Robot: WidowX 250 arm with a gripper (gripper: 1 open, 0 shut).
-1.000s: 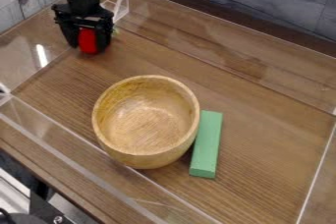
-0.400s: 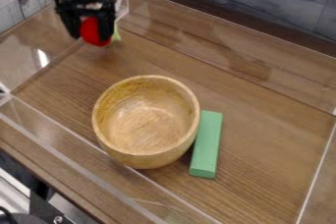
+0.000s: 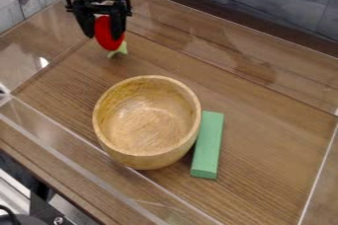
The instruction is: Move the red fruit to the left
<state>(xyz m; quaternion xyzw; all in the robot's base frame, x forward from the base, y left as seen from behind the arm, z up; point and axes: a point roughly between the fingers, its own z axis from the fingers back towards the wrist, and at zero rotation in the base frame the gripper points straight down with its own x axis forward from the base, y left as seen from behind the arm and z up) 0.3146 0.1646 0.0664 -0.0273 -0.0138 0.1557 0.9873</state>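
The red fruit [image 3: 105, 36] is a small bright-red toy with a pale green leafy tip pointing down and to the right. It hangs above the wooden tabletop at the far left, behind the bowl. My gripper [image 3: 102, 25] points straight down and is shut on the red fruit, one black finger on each side of it. The top of the fruit is hidden between the fingers.
A wooden bowl [image 3: 103, 122] stands in the middle of the table in front of the gripper. A flat green block [image 3: 209, 144] lies against the bowl's right side. Clear plastic walls [image 3: 53, 135] ring the table.
The gripper has closed on the red fruit, lifted it off the table and carried it a little to the right. The bowl and the green block have not moved.
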